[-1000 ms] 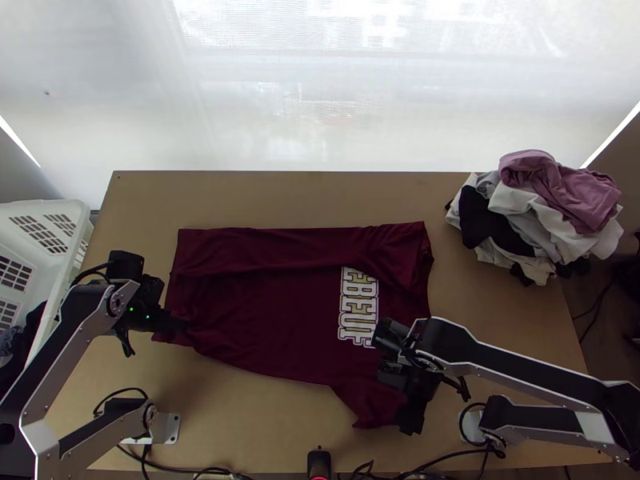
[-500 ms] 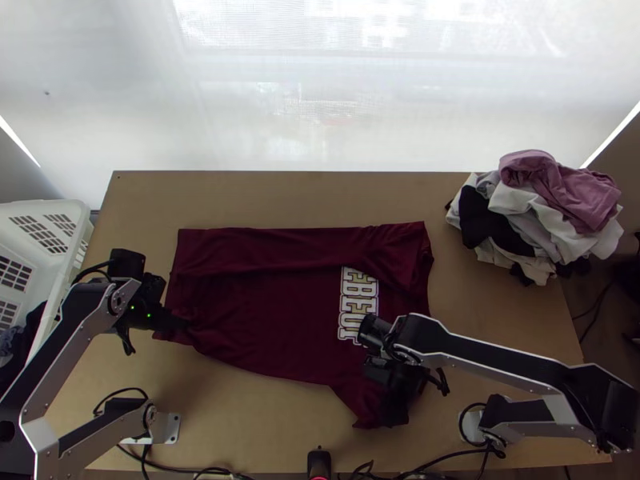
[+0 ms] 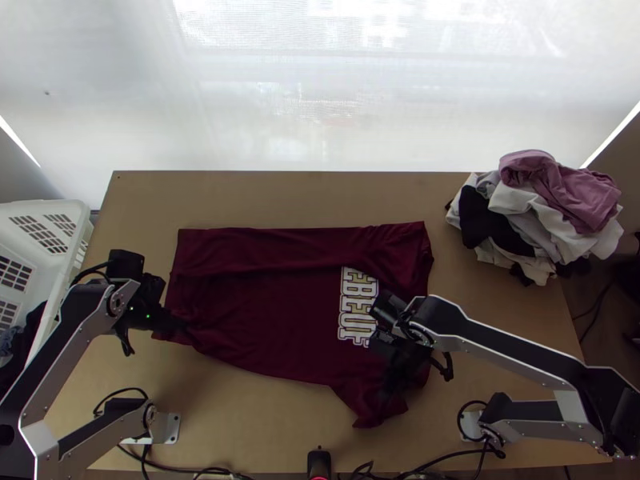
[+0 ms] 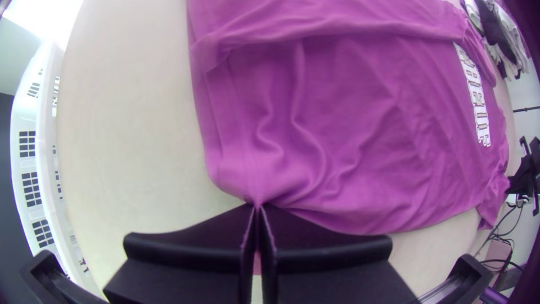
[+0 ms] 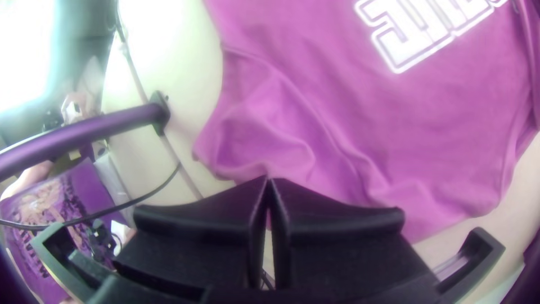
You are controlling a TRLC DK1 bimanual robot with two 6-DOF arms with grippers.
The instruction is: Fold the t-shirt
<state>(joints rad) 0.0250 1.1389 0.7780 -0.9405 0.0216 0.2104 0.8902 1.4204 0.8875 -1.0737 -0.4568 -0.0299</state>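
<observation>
Maroon t-shirt (image 3: 264, 312) on table (image 3: 264, 196), both grippers at its near side.
Shirt lies across the table's middle, mostly spread, far side folded inward along its length; clothes pile (image 3: 552, 208) at far right corner; left gripper (image 3: 184, 326) clenched on the hem's near corner, toward the table's left edge; right gripper (image 3: 390, 394) closed, tips at the near sleeve, cloth between them unconfirmed.

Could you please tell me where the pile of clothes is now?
In the top view, the pile of clothes is at the far right corner of the table, right of the maroon t-shirt.
</observation>
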